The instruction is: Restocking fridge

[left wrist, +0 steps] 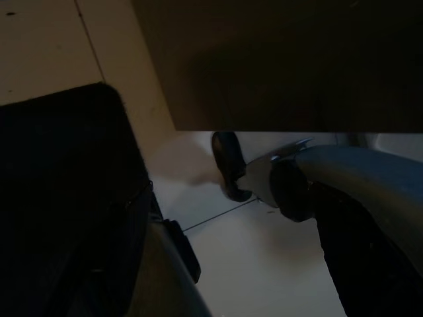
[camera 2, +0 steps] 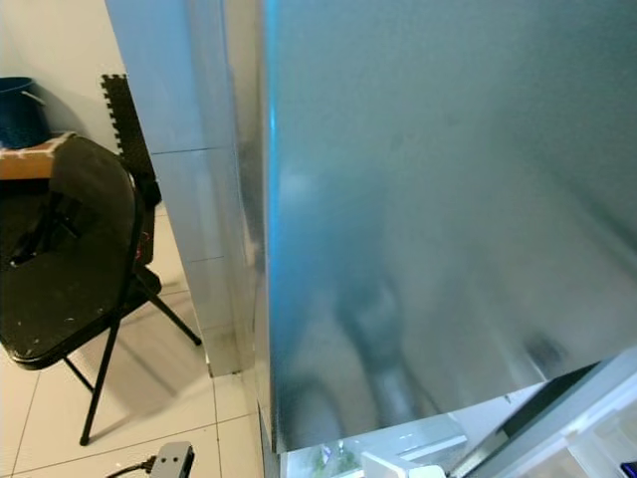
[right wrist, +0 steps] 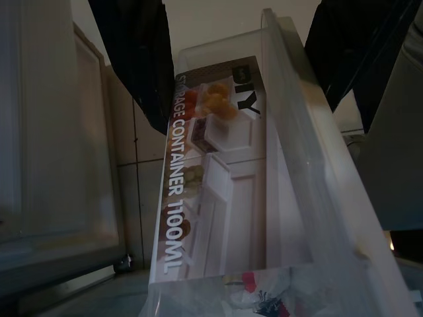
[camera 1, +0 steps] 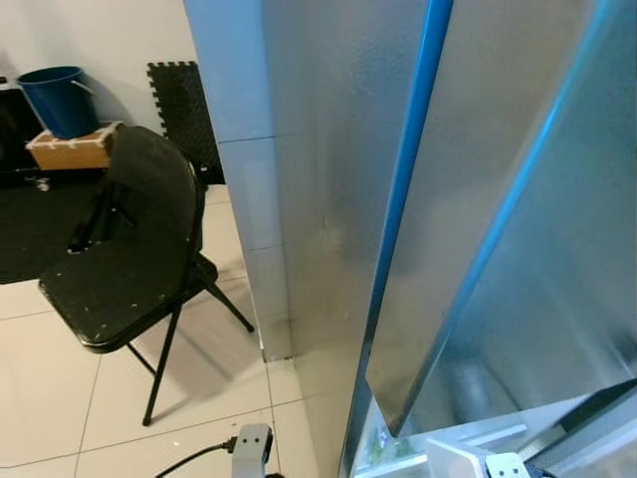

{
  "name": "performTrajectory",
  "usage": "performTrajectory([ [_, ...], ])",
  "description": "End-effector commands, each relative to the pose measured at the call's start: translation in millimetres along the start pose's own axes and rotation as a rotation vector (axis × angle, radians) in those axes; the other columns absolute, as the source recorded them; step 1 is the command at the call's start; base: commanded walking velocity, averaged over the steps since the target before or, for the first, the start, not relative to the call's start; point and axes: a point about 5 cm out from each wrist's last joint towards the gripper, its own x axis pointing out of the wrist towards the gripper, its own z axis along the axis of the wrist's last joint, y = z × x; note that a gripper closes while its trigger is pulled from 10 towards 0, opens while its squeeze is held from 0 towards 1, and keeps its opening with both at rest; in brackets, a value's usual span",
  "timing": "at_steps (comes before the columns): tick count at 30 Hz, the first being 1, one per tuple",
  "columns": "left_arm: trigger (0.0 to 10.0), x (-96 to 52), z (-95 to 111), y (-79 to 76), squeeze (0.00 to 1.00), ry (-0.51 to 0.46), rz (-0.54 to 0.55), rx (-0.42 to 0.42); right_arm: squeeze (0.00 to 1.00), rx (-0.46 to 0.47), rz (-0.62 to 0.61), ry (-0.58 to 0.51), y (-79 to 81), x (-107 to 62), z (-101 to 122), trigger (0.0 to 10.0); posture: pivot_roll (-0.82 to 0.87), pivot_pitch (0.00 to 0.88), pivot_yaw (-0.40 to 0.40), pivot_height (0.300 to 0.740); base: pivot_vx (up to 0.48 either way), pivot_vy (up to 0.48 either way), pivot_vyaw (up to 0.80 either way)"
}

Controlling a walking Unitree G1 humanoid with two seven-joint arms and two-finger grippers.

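right gripper [right wrist: 238, 39] fingers spread around a clear plastic storage container [right wrist: 264, 198]; brushed-steel fridge door [camera 1: 478, 199] ahead.

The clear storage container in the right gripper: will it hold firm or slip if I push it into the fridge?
The storage container looks like thin, clear, rigid plastic, so probably light but smooth and slippery between the black fingers. Its long, narrow shape may let it pivot when pushed. The walls could flex under a hard squeeze.

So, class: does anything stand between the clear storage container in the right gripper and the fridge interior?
No. The steel fridge door stands close before the robot, covering only the upper compartment; the open lower compartment shows below it. The right gripper holds the storage container.
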Motion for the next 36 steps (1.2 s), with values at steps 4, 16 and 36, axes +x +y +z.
performTrajectory([
  [4, 10.0, -1.8, -6.9, 3.1, 0.00, 0.036, 0.024, 0.019, 0.00, 0.007, -0.013, -0.013, -3.5, -0.4, 1.3, 10.0, -0.04, 0.000, -0.043, 0.740, -0.323, 0.000, 0.00],
  [16, 10.0, -1.7, -6.9, 3.1, 0.00, 0.035, 0.034, 0.037, 0.00, 0.008, -0.014, -0.012, -3.8, -0.5, 1.1, 10.0, -0.04, 0.000, -0.042, 0.740, -0.402, 0.000, 0.00],
  [36, 10.0, -4.2, -5.9, 9.8, 0.00, 0.026, 0.064, 0.030, 0.00, 0.011, -0.008, -0.006, -4.4, -1.0, -1.3, 10.0, -0.04, 0.000, -0.046, 0.740, 0.000, 0.000, 0.00],
])
